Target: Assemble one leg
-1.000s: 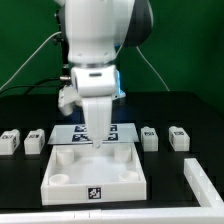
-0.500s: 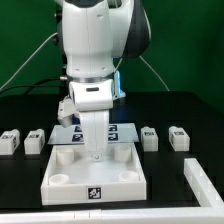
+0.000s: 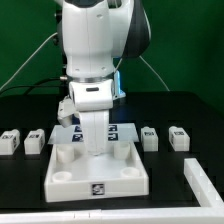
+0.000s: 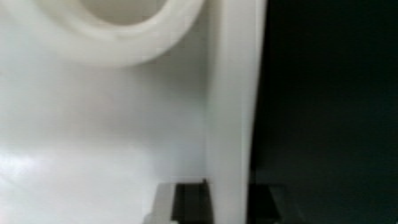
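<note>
Four small white legs lie on the black table, two at the exterior view's left [image 3: 10, 141] [image 3: 34, 139] and two at its right [image 3: 150, 137] [image 3: 179, 138]. None is held. My gripper [image 3: 92, 152] is down at the far rim of the big white tabletop [image 3: 60, 180]. In the wrist view its two dark fingers [image 4: 192, 205] stand on either side of the tabletop's thin side wall [image 4: 231, 110] and appear shut on it. A round corner socket [image 4: 125, 25] shows beside that wall.
The marker board [image 3: 118, 130] lies just behind the tabletop, partly hidden by the arm. A long white block [image 3: 205, 185] lies at the exterior view's front right. Cables hang behind the arm.
The gripper came down onto the tabletop's far rim. In the last half second the tabletop shifted slightly away from the camera.
</note>
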